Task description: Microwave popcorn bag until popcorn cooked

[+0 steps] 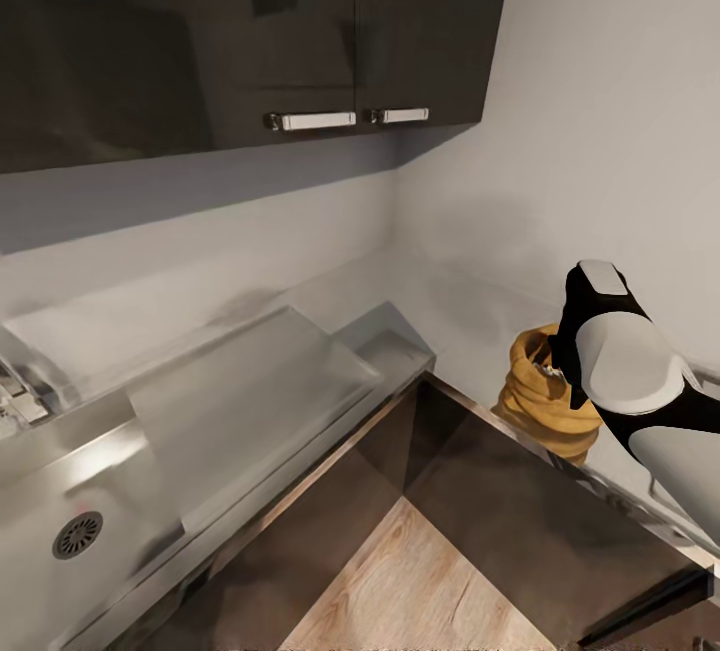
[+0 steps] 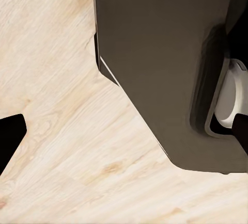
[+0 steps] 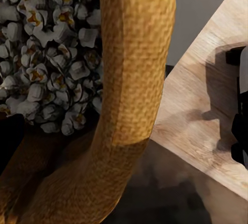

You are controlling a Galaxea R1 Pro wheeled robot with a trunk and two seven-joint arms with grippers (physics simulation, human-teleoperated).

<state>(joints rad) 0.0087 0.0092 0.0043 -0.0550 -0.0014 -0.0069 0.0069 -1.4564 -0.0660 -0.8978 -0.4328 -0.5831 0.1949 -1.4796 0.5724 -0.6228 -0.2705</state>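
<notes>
Dark glossy cupboards (image 1: 250, 31) hang above a grey steel surface (image 1: 250, 381) that wraps around a kitchen corner, with a sink drain (image 1: 77, 534) at its left end. The popcorn bag (image 1: 540, 401) stands on the right-hand run of that surface, and the right arm (image 1: 625, 361) is lowered against its rim. Seen from the right wrist, pale popcorn (image 3: 46, 53) is heaped inside the woven yellow rim. Whether the right end effector is closed on the bag cannot be told, nor can the left one's state. Pickup appears to be the step in hand; next, a secure hold is needed before lifting, and the microwave must be found.
</notes>
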